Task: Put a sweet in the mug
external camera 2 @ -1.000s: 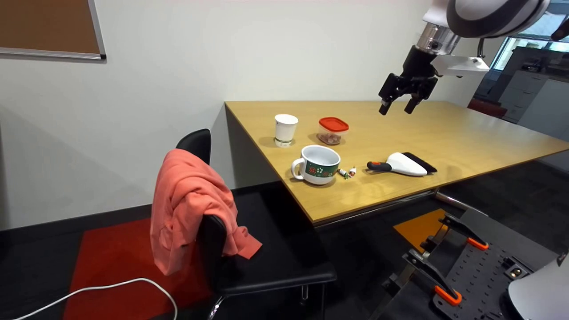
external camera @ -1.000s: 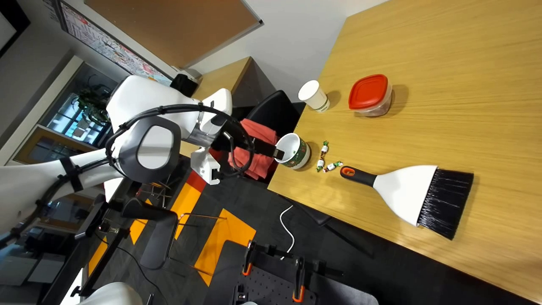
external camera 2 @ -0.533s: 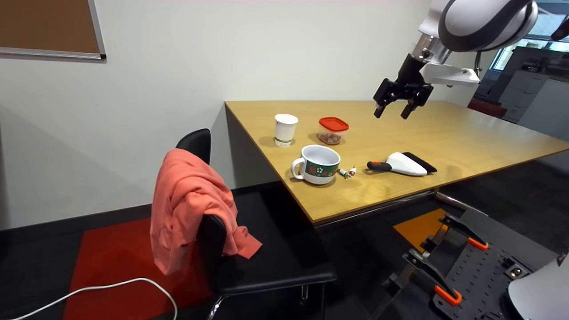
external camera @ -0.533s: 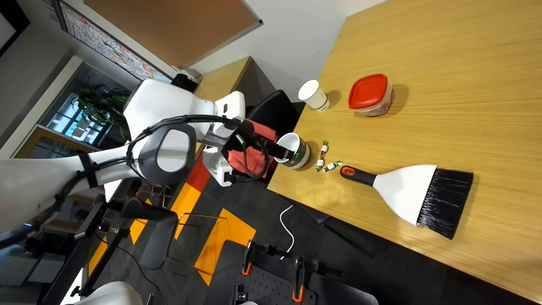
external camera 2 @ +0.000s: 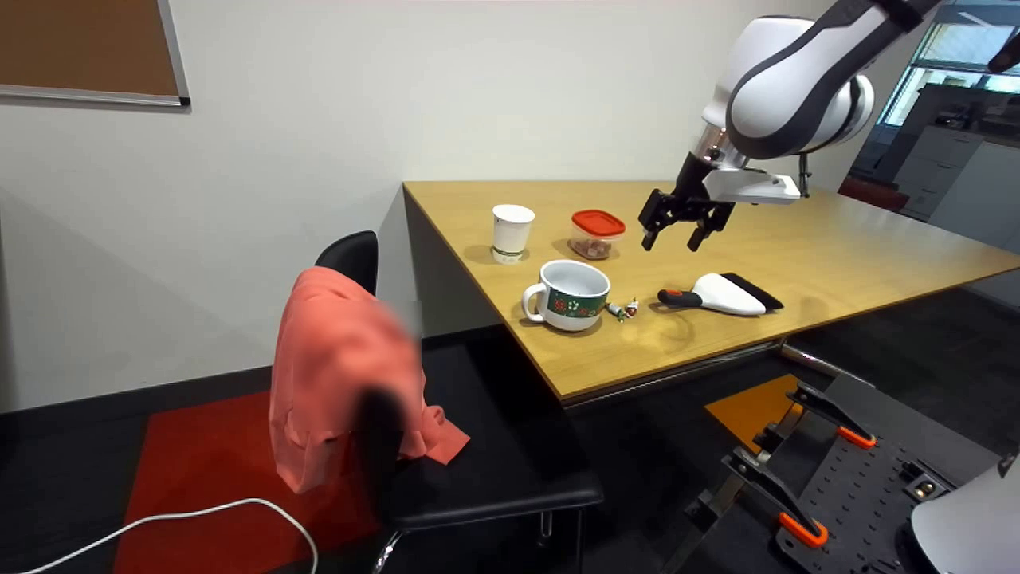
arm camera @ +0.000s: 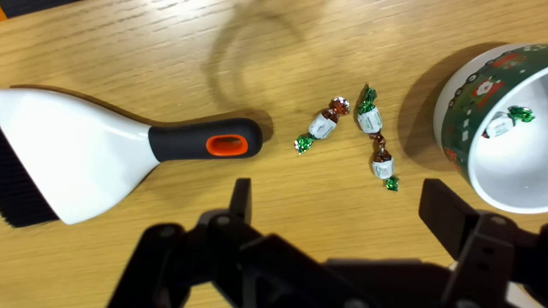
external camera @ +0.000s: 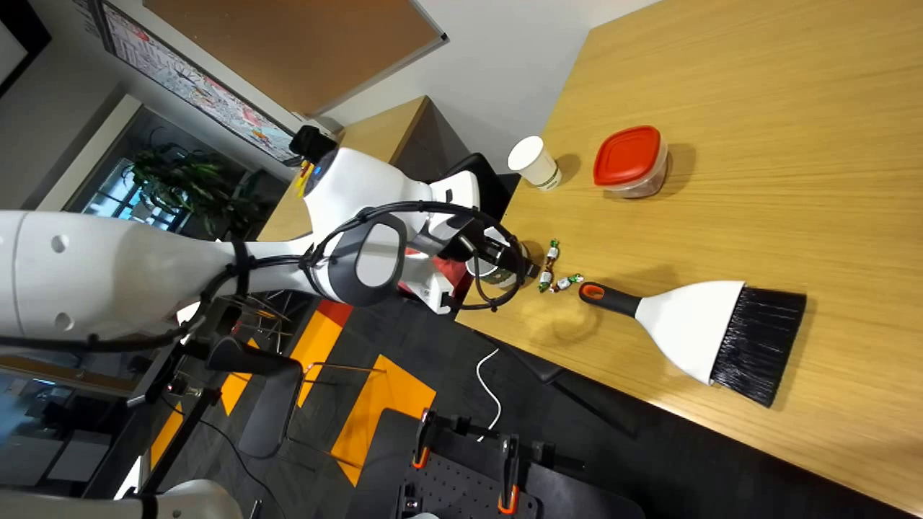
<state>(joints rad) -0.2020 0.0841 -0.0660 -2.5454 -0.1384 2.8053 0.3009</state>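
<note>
The jaws hang wide apart over the counter (arm camera: pixel 325 209), nothing between them, spread, I'd guess, to straddle one of the sweets below. Just off their line lie a lone sweet (arm camera: pixel 322 125), then a second sweet (arm camera: pixel 370 119) and a third sweet (arm camera: pixel 383 168) end to end, touching or not I can't tell. Past one jaw the green-banded mug (arm camera: pixel 458 128) stands upright, presumably to receive; a fourth sweet (arm camera: pixel 500 125) lies inside. Past the opposite jaw is the hand brush (arm camera: pixel 107 158). The wrist view cuts off the mug's far side; in an exterior view the arm (external camera: pixel 130 274) and jaws block part of it.
</note>
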